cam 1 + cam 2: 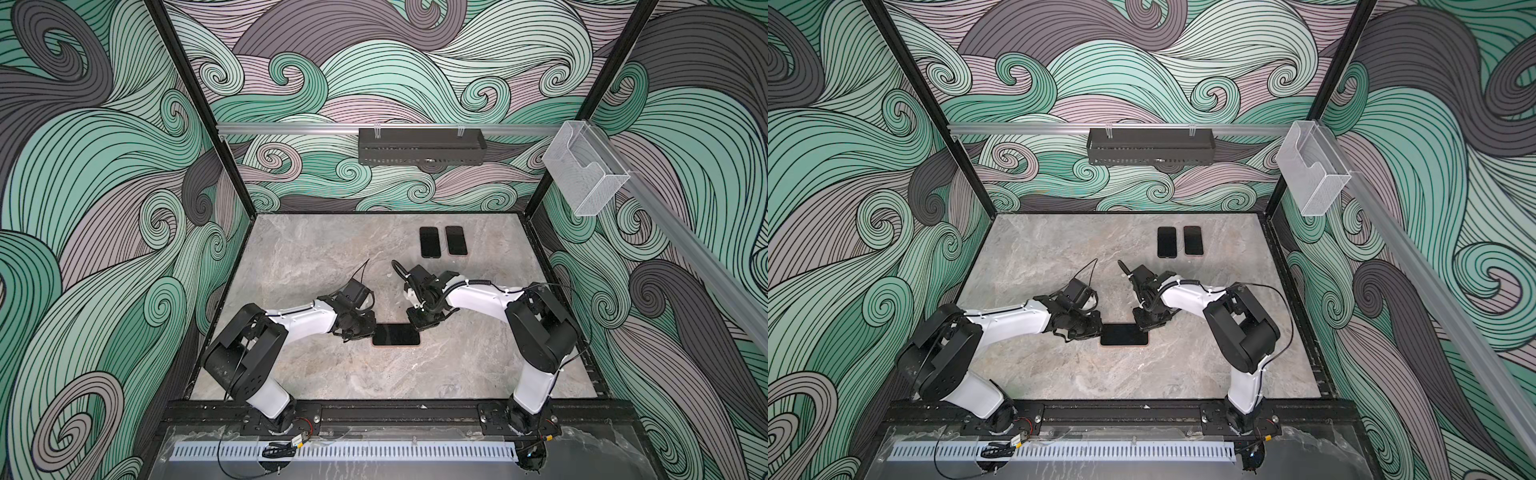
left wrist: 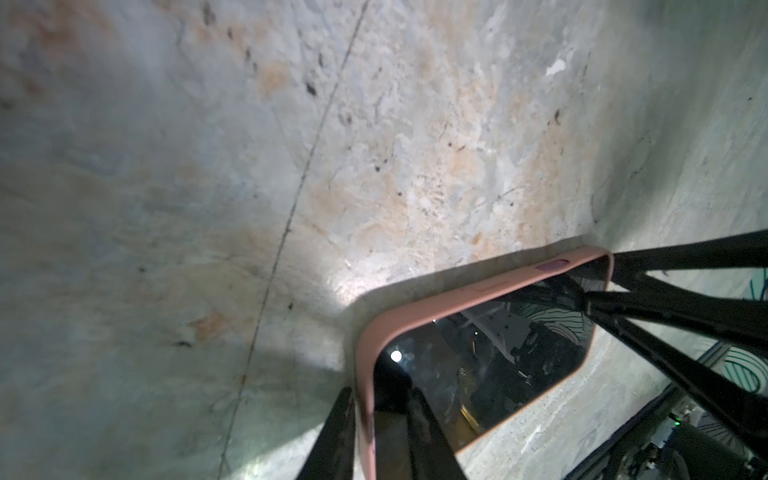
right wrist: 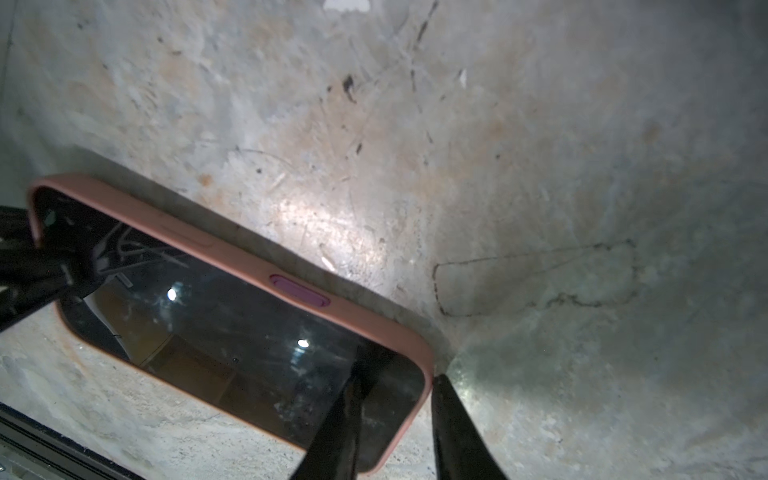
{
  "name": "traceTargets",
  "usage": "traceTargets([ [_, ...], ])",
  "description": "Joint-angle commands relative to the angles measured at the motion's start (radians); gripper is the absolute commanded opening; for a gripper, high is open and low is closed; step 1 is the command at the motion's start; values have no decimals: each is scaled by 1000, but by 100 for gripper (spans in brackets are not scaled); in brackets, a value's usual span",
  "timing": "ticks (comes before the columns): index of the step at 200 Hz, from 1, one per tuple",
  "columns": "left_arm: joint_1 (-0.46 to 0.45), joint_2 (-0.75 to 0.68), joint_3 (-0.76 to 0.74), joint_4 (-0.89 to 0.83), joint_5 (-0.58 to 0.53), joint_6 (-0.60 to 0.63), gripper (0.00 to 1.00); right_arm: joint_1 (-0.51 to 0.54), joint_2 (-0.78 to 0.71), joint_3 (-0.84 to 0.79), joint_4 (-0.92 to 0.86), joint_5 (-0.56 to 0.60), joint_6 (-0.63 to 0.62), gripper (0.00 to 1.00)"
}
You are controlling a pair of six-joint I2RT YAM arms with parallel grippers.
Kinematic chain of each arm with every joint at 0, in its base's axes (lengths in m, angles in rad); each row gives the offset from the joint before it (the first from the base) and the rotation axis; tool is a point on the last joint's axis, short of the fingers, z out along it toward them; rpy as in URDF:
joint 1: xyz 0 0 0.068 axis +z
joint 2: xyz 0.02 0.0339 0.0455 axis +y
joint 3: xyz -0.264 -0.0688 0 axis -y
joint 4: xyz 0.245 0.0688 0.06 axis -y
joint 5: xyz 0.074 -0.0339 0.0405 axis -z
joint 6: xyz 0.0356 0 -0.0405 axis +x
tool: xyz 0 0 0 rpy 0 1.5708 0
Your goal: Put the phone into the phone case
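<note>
The phone (image 1: pixel 395 334) (image 1: pixel 1124 334) lies flat, screen up, near the middle of the marble table. It sits inside the pink phone case (image 2: pixel 457 291) (image 3: pixel 232 253), whose rim frames the dark screen (image 2: pixel 478 365) (image 3: pixel 232 332). My left gripper (image 1: pixel 371 330) (image 2: pixel 376 395) is at the phone's left end. It is open, one finger over the screen and one outside the rim. My right gripper (image 1: pixel 417 326) (image 3: pixel 399 378) stands open astride the far right corner the same way. Neither lifts the phone.
Two more dark phones (image 1: pixel 429 242) (image 1: pixel 456 240) lie side by side at the back of the table. A black basket (image 1: pixel 420 146) hangs on the rear rail and a clear holder (image 1: pixel 584 166) on the right rail. A pencilled outline (image 3: pixel 536 278) marks the table beside the phone.
</note>
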Motion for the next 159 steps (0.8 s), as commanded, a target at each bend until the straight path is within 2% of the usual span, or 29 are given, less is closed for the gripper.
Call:
traceTargets([
  [1,2,-45,16,-56,-62,-2,38,12,-64,17,-30,36,-85,44],
  [14,8,-68,10,-70,-80,-6,42,13,-97,34,-36,34,-138,54],
  [45,30,-160,-17,-105,-123,-35,53,35,-133,82,-82,38,-311,69],
  [69,54,-265,-51,-156,-185,-68,67,51,-137,102,-109,34,-425,82],
  [107,95,-451,-123,-254,-314,-117,87,74,-79,192,-168,-17,-517,86],
  [132,105,-586,-203,-265,-396,-152,89,107,-37,211,-184,26,-597,88],
  [159,110,-710,-244,-319,-435,-158,89,131,18,230,-205,60,-664,88],
])
